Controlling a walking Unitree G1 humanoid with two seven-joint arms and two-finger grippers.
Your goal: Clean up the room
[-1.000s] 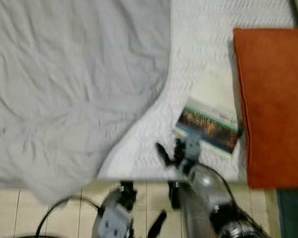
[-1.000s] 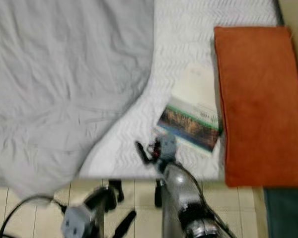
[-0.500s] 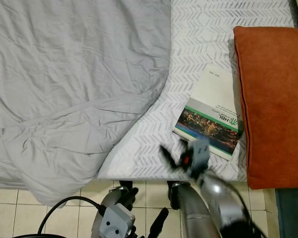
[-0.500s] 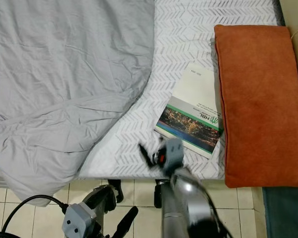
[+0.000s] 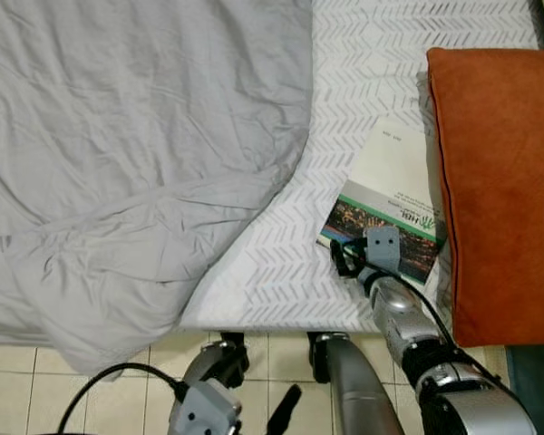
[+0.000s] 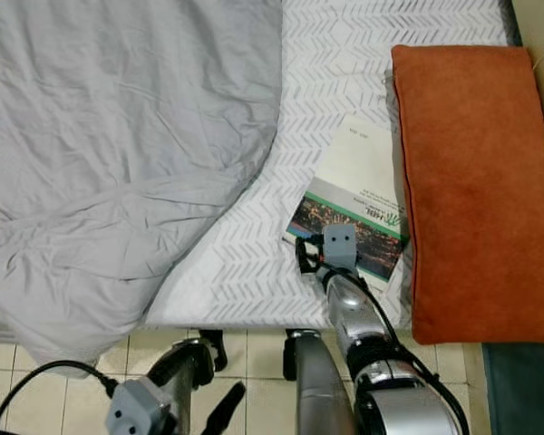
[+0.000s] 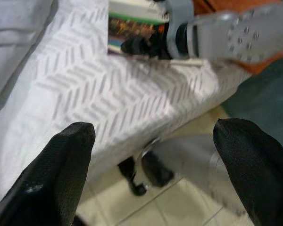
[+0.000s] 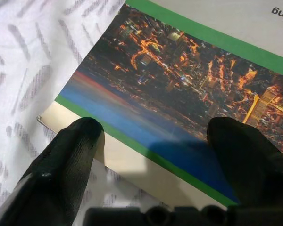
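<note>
Our right gripper (image 6: pixel 319 256) has just reached the book's (image 6: pixel 355 204) near corner on the bed (image 6: pixel 254 263), fingers spread over the cover, so we judge a grasp is next, while the left gripper (image 7: pixel 151 155) hangs open.

Even, soft indoor light fills the head views, which are sharp, with only faint shadows in the folds of the grey duvet (image 5: pixel 136 154). Both wrist views are bright; the near black fingertips (image 8: pixel 70 155) are blurred, and the left wrist view is soft throughout.

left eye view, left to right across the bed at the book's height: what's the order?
grey duvet → chevron-patterned sheet → book, with the open right gripper at its near corner → orange cushion
</note>
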